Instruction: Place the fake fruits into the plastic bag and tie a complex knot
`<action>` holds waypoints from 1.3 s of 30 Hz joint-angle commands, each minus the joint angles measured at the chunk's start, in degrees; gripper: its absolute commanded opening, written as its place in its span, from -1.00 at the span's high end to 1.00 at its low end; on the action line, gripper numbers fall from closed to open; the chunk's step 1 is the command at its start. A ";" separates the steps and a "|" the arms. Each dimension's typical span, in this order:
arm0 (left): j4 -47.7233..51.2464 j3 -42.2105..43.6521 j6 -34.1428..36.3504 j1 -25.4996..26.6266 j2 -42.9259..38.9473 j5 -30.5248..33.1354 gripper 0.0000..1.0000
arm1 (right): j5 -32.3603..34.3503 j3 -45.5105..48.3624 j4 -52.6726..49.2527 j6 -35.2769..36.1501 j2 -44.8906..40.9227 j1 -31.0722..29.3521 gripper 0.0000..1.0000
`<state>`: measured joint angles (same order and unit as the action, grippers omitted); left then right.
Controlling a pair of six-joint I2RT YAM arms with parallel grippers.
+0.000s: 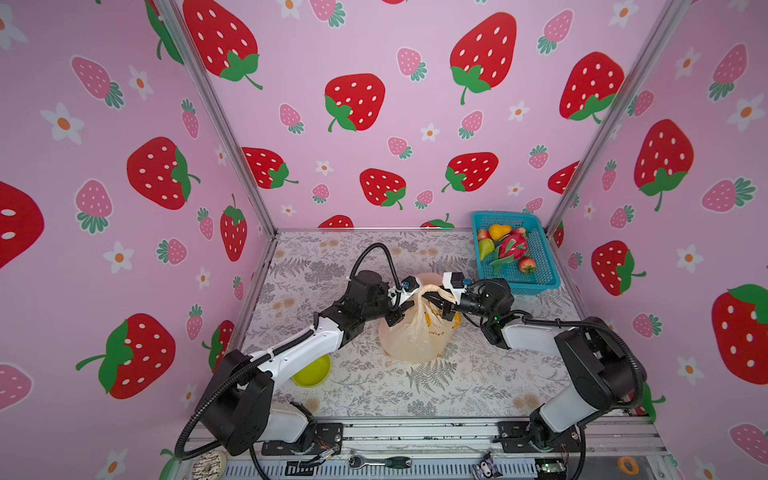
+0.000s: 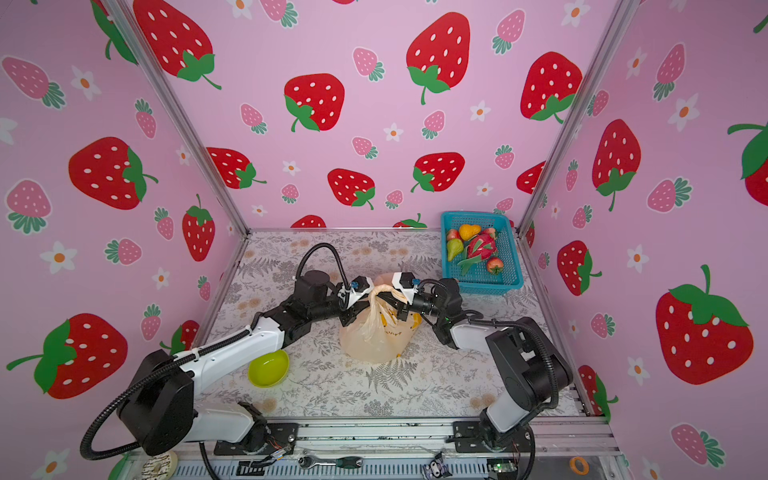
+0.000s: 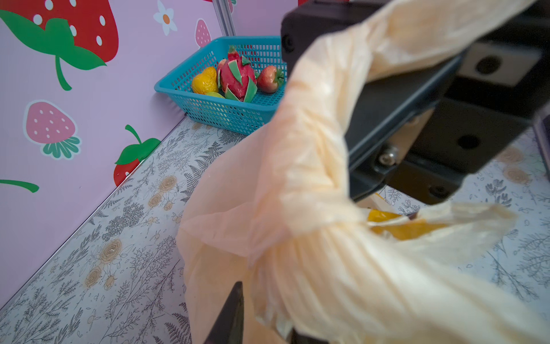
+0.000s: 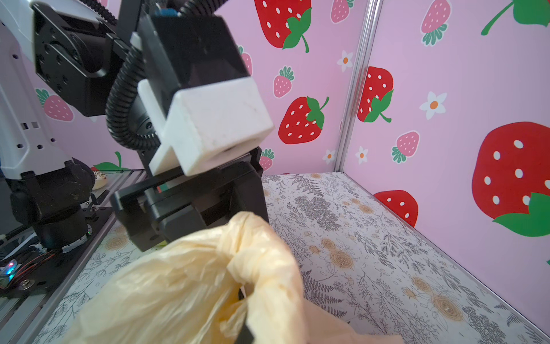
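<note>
Plastic bag (image 1: 415, 338), thin, crinkly and pale peach with yellow prints, sits mid-table between the two arms. Its body bulges on the cloth and its handles are drawn up into a twisted neck (image 1: 424, 289). Something yellow (image 3: 401, 230) shows through the film in the left wrist view. The right gripper (image 1: 438, 300) is clamped tight on a strand of handle beside the neck. The left gripper (image 1: 401, 312) faces it from the other side with bag film between its fingers (image 3: 229, 312), but whether they pinch it I cannot tell. Both pincers crowd the neck, close to each other.

Behind the right arm, in the far right corner, a teal plastic mesh basket (image 1: 525, 286) holds an orange toy pear (image 1: 500, 231), a green toy pear (image 1: 485, 248), a pink-green dragon fruit (image 1: 513, 245) and small red apples (image 1: 527, 264). It stands well apart from the bag. A lime-green plastic bowl (image 1: 316, 374) lies half hidden under the left forearm.

The table (image 1: 457, 386) wears a grey fern-and-flower print, and pink walls (image 1: 374, 50) printed with strawberries close three sides. A ratchet wrench (image 1: 380, 461) lies on the front metal rail
</note>
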<state>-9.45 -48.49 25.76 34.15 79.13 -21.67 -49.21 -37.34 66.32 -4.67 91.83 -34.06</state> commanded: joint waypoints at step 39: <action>5.00 -1.56 -0.62 0.65 -4.34 7.71 1.00 | 15.76 0.25 -24.09 13.92 -13.85 0.05 -0.10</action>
<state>-3.99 -48.71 25.21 34.57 75.40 -14.35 -38.35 -37.95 48.07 5.54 81.95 -34.11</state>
